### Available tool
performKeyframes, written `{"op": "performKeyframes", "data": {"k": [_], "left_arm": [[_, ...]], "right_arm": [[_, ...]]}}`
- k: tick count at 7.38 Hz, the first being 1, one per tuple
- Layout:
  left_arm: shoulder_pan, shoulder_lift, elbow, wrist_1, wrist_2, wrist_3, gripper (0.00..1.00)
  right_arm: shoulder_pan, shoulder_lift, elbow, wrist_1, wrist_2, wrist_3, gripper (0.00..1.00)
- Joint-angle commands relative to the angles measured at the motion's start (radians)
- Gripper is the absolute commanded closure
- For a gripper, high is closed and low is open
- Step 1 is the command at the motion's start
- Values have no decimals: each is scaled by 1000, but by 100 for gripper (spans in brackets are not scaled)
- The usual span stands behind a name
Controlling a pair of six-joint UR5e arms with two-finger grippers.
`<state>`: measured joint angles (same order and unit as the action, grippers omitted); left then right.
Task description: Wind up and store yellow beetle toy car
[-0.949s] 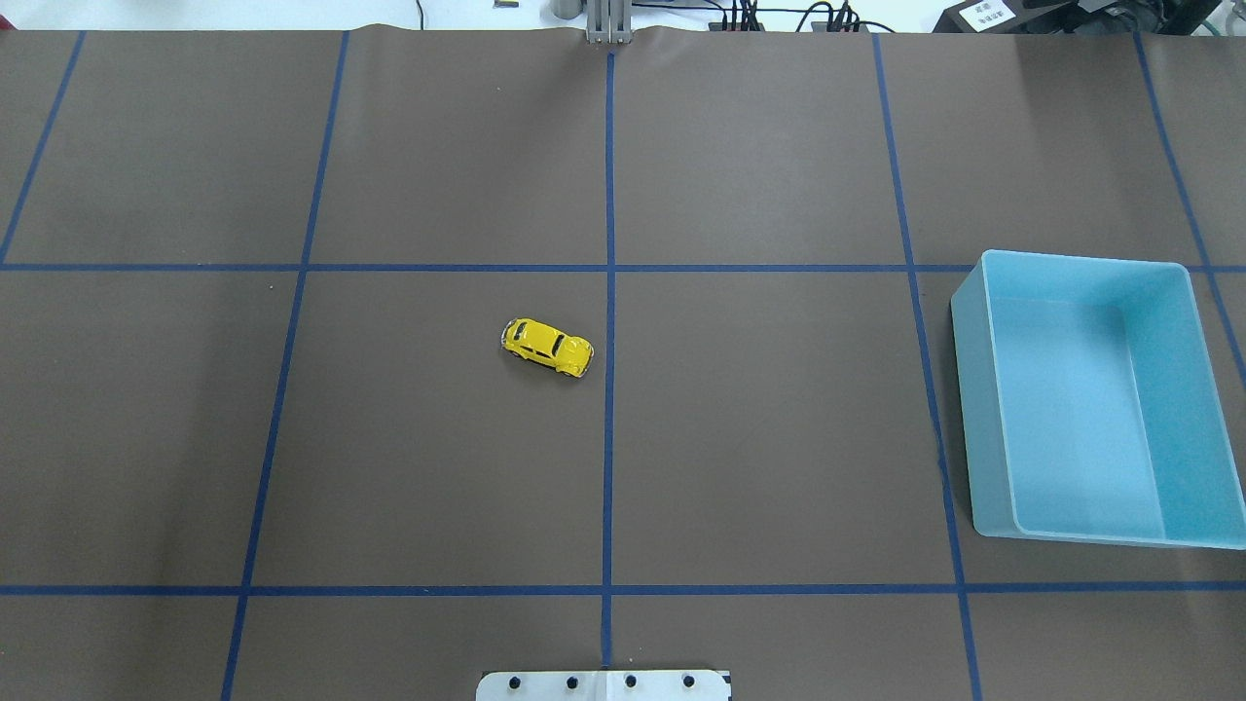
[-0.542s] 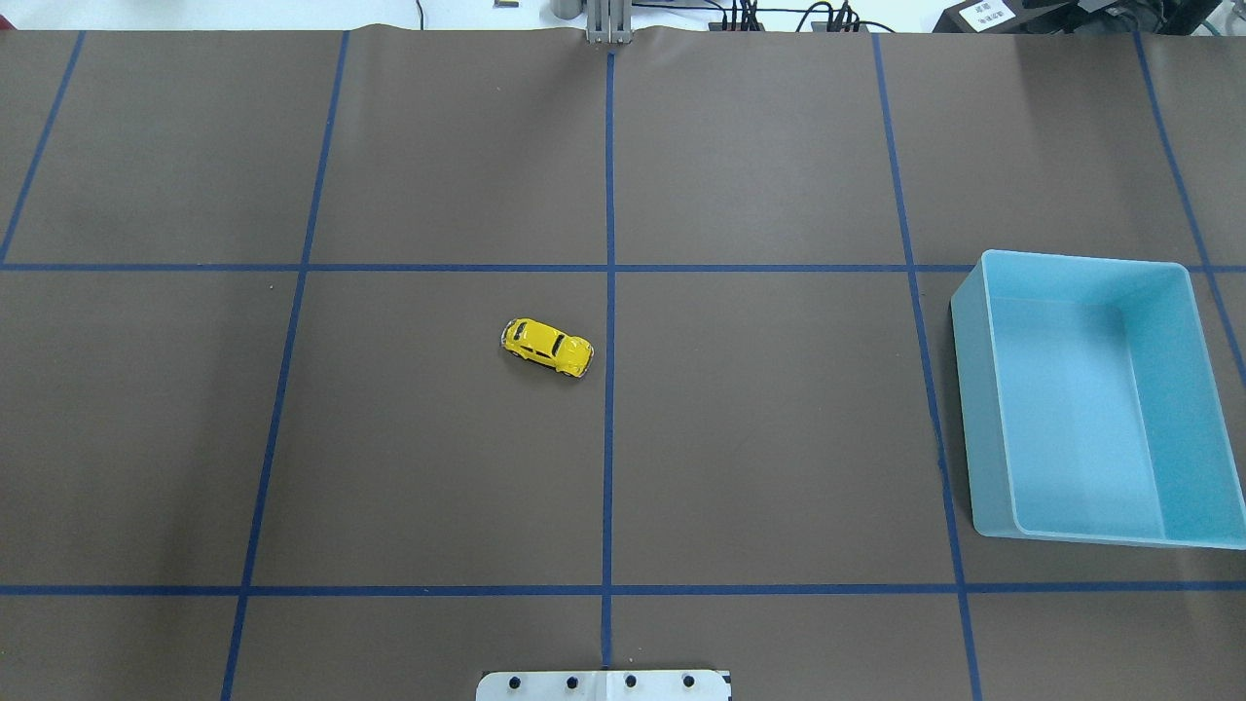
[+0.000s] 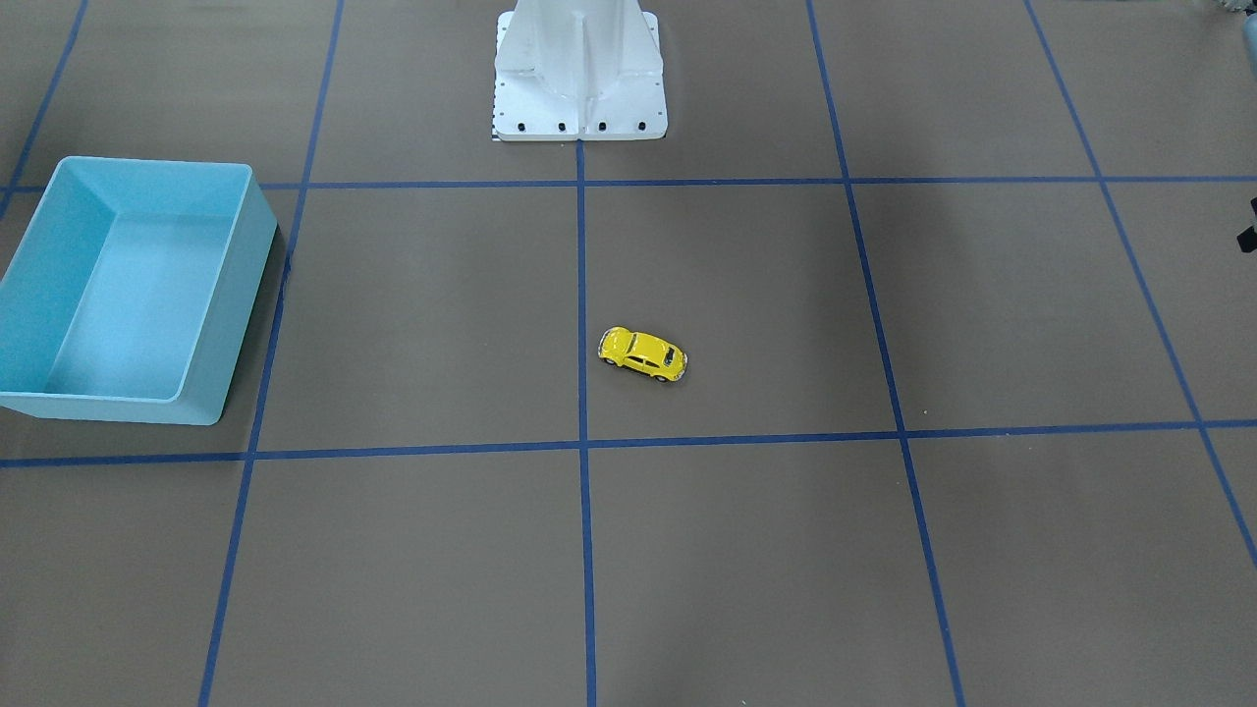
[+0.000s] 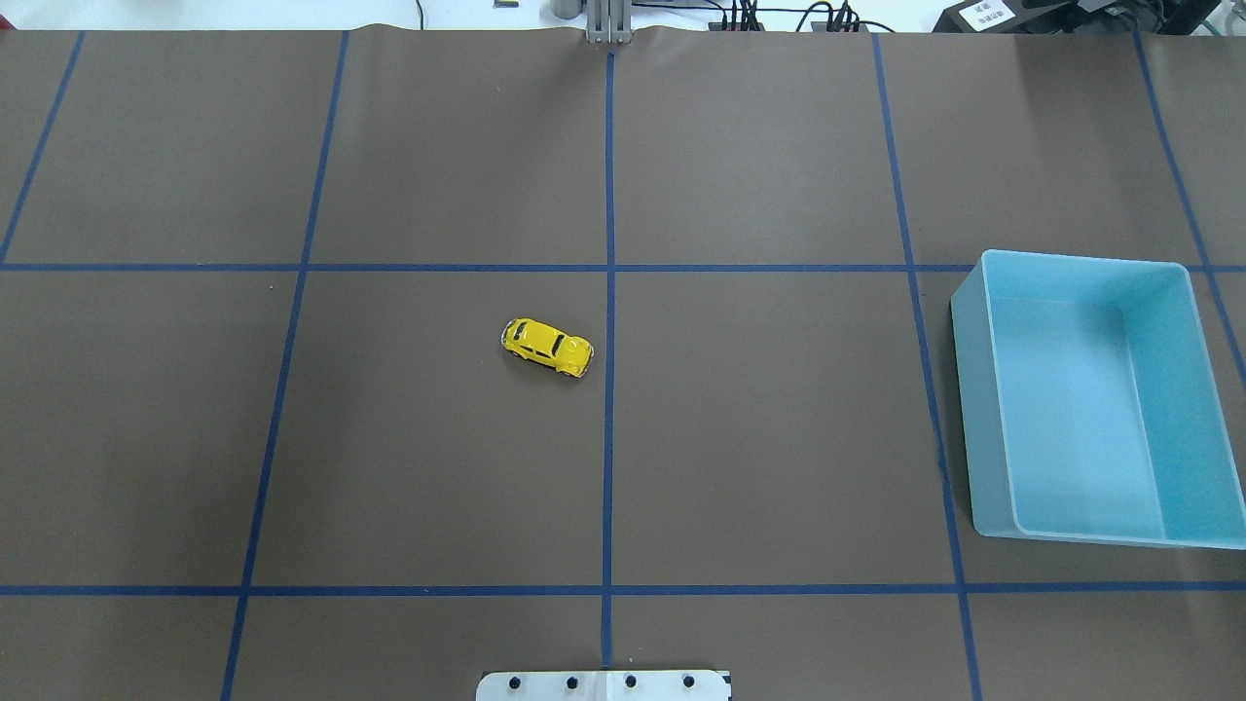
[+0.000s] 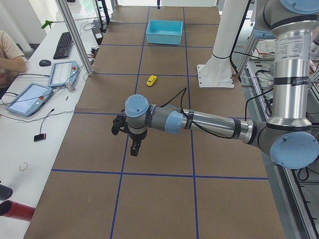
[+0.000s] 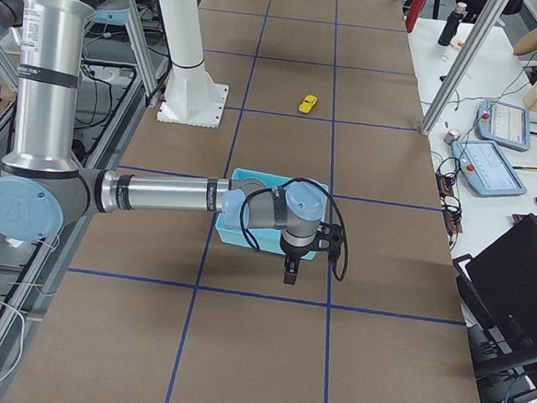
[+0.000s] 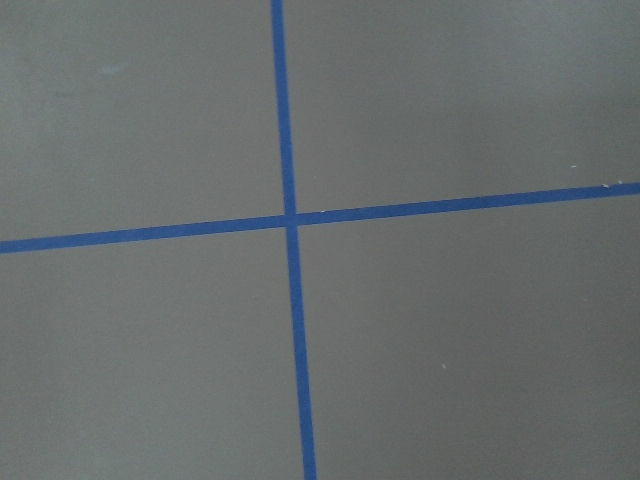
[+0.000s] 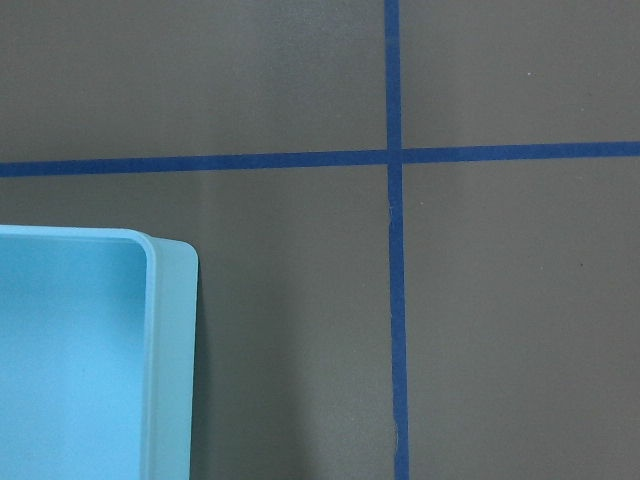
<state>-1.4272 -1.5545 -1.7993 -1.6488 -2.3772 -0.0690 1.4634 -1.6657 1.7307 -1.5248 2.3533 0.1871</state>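
The yellow beetle toy car (image 4: 548, 347) stands alone on its wheels on the brown mat, just left of the centre line; it also shows in the front-facing view (image 3: 643, 353) and in both side views (image 5: 151, 80) (image 6: 308, 104). The empty blue bin (image 4: 978, 409) sits at the table's right side (image 3: 245, 285). My left gripper (image 5: 135, 148) hangs over the mat far from the car, toward the table's left end. My right gripper (image 6: 290, 269) hangs just beyond the bin (image 6: 234, 236), toward the right end. Both grippers show only in the side views, and both are open.
The mat is marked by a blue tape grid. The robot's white base (image 3: 579, 69) stands at the near middle edge (image 4: 604, 684). The right wrist view shows the bin's corner (image 8: 170, 350). Tablets and a keyboard lie on side desks (image 5: 30, 97).
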Motion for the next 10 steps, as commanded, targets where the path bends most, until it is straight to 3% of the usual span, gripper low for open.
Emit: {"op": "performKeyframes", "data": {"k": [1, 3, 5, 7, 9, 10], "left_arm": [[158, -120, -9, 0, 1, 0, 0], [298, -261, -29, 12, 18, 3, 0], [478, -388, -31, -21, 100, 5, 0], [673, -446, -28, -107, 319, 9, 0], [735, -518, 9, -138, 345, 14, 0], [735, -577, 55, -131, 372, 172, 0]], "right_arm": [[0, 1, -2, 0, 0, 2, 1], [-1, 3, -3, 0, -2, 2, 1], [-1, 1, -6, -2, -3, 2, 1], [0, 1, -8, 0, -3, 2, 1], [0, 1, -8, 0, 0, 2, 1], [0, 1, -8, 0, 0, 2, 1]]}}
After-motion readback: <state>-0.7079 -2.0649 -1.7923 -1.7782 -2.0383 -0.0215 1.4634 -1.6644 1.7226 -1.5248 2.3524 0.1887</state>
